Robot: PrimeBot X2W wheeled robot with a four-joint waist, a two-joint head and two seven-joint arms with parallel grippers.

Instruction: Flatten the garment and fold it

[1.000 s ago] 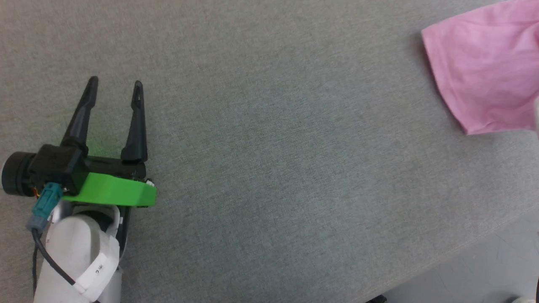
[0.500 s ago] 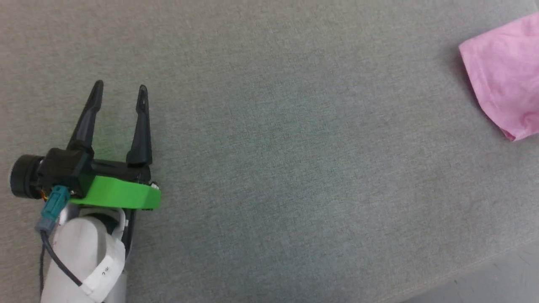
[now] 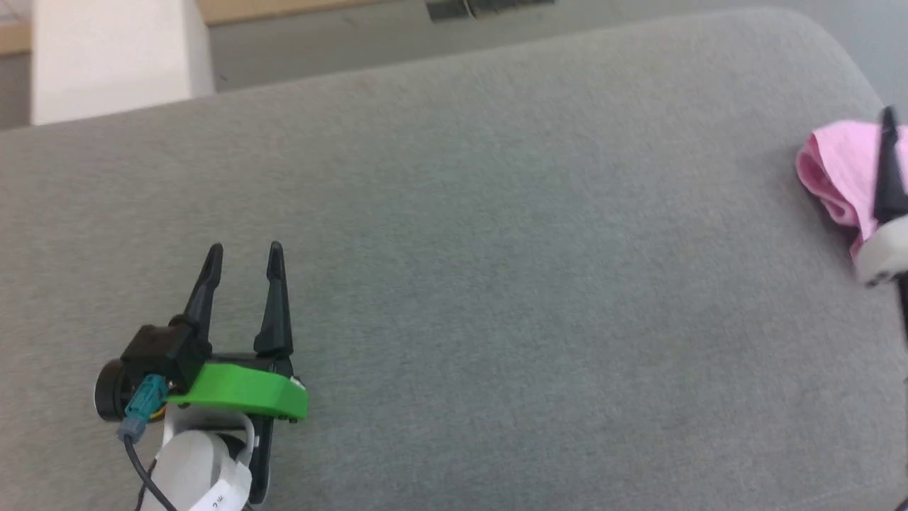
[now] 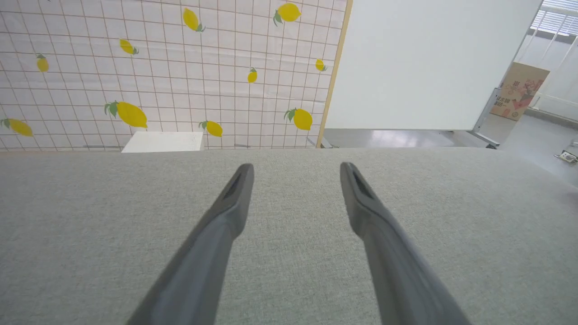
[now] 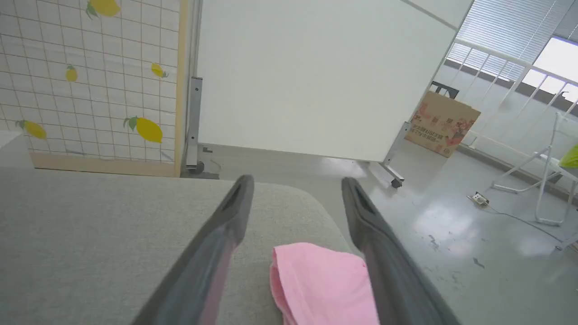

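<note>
The garment is a pink cloth bundle, folded over on itself, lying near the rounded far right corner of the grey fabric table. In the right wrist view the garment sits low between the two spread fingers of my right gripper, which is open; whether a finger touches the cloth I cannot tell. One dark finger of that gripper crosses the garment at the head view's right edge. My left gripper hovers open over bare table at the lower left, far from the garment, and its fingers hold nothing.
Beyond the table's far edge stand a lemon-patterned tiled panel, a white block and a large white board. To the right the table ends above a shiny grey floor with a cardboard box and a white metal frame.
The head camera has tilted up, so the table's far edge and the room now show. A right gripper finger has come into view over the garment, which now looks bunched. The left gripper stays open.
</note>
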